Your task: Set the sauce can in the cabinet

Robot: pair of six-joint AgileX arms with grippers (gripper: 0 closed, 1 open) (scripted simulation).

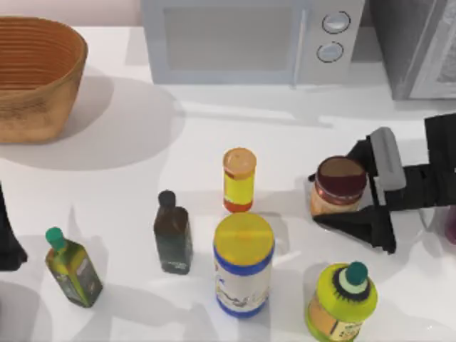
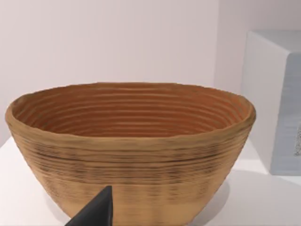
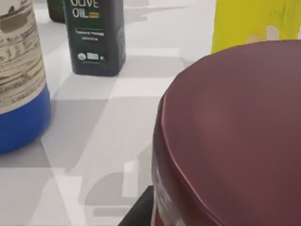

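The sauce can (image 1: 340, 185), squat with a maroon top and an orange-tan label, stands on the table right of centre. My right gripper (image 1: 329, 197) reaches in from the right and straddles it, with one finger (image 1: 349, 158) against its far side and the other (image 1: 356, 226) against its near side. Up close, the right wrist view shows the maroon top (image 3: 235, 117) with one dark fingertip (image 3: 138, 212) beside it. The cabinet (image 1: 417, 43), light speckled grey, stands at the back right corner. My left arm (image 1: 7, 242) is parked at the left edge.
A slim yellow-orange jar (image 1: 239, 178) and a blue-and-white canister (image 1: 244, 263) stand just left of the can. A yellow-green bottle (image 1: 342, 303) is in front of it. Farther left are a dark bottle (image 1: 172, 231) and a green oil bottle (image 1: 71, 269). Basket (image 1: 35, 78) back left, microwave (image 1: 249, 39) back centre.
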